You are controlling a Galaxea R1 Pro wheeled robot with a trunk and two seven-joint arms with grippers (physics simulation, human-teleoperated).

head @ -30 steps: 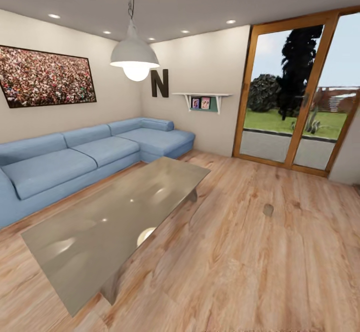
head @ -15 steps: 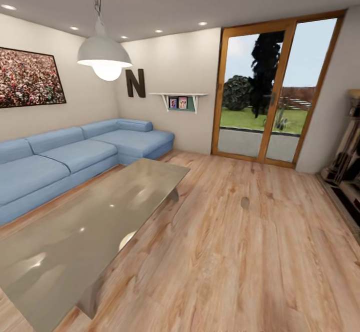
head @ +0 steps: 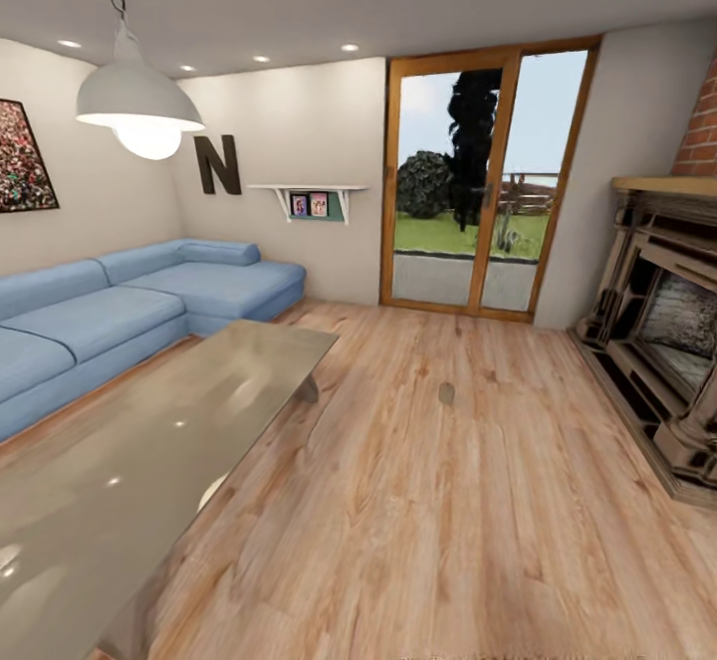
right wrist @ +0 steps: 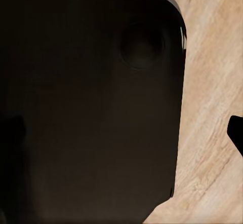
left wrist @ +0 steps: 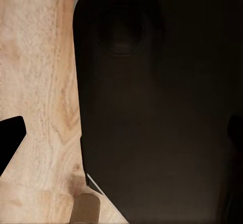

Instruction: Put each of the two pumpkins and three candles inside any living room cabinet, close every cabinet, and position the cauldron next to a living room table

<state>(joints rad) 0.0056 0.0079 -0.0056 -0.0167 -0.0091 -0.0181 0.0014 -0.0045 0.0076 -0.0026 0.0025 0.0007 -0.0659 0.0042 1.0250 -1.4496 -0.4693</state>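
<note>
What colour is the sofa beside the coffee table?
Light blue. The sofa shows best in the head view, running along the wall behind the grey glassy table.

Dark rounded panel (left wrist: 152, 112) over wood floor (left wrist: 40, 82)

View swung right: fireplace (head: 662, 341) now visible, table (head: 149, 441) and sofa (head: 119, 307) shifted left

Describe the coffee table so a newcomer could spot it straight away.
Start at the long blue corner sofa along the left wall. Directly in front of it stands the large low rectangular table. Its grey glassy top mirrors the ceiling lights, unlike the matt wooden plank floor around it.
</note>
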